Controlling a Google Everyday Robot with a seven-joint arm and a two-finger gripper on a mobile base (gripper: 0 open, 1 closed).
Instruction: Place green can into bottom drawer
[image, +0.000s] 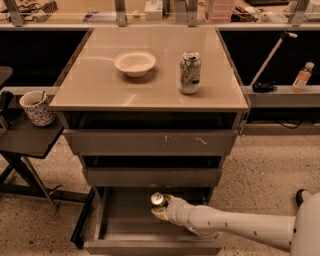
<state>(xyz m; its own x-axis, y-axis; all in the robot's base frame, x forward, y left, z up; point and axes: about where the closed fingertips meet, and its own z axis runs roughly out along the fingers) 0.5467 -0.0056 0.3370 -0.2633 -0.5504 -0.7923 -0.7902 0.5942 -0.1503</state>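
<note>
Green can (159, 199): inside the opened bottom drawer (150, 247), toward the rear middle of the tray, silver top facing up; its dark body is mostly hidden in shadow and behind the gripper. Gripper (160, 207): in the drawer, right up against the can, just below and in front of its top; it is clamped on the can. Whether the can's base rests on the drawer floor cannot be told. Arm (235, 225): pale, reaches in from the lower right, low over the drawer's right front corner. Two upper drawers (150, 142) stand above, pushed further in than the bottom one. On the cabinet top (100, 92): a pale white-and-green can (190, 73) upright right of centre, a shallow white bowl (135, 63) to its left, well apart from it. Off to the left, a patterned mug (37, 107) stands on a dark side table (27, 139). At far right, a small bottle (302, 76) stands on a ledge.
</note>
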